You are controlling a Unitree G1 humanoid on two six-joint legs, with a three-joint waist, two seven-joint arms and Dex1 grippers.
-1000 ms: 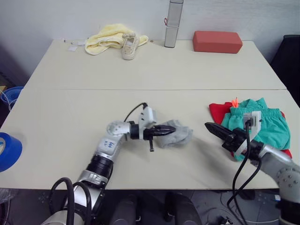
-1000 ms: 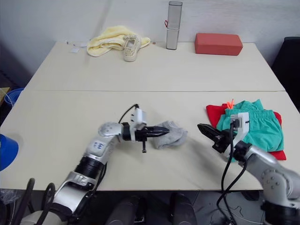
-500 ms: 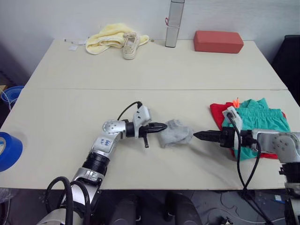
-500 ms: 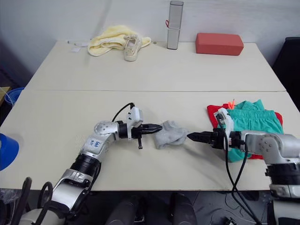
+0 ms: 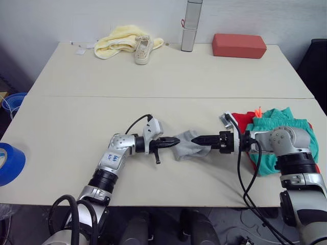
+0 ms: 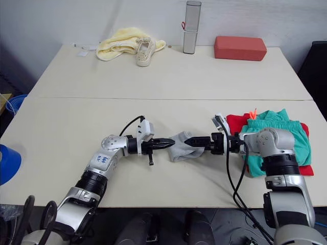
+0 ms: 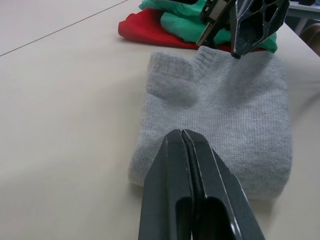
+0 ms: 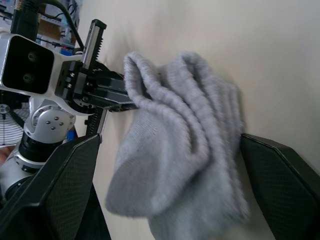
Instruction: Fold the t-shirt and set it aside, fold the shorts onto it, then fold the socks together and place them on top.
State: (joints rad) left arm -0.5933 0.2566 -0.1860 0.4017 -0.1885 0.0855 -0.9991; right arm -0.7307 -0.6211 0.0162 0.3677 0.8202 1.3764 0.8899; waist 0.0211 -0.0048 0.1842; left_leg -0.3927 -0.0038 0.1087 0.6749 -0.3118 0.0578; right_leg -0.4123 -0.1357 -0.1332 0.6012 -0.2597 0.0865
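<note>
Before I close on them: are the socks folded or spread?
Folded. The socks lie doubled in one compact grey bundle, layers showing at the edge, between both grippers.

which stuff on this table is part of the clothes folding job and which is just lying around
Part of the job:
- bright red cotton t-shirt, folded
- teal-green fabric shorts lying on it
- light grey knit socks between the left gripper and right gripper

Just lying about:
- pale yellow cloth
- beige sneaker
- red rectangular block
- tall grey cylinder
- blue tape roll

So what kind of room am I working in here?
Probably a lab or test room, not a home: two plain tables pushed together against a bare wall, loose cables and a blue tape roll at the edges, garments laid out like props.
</note>
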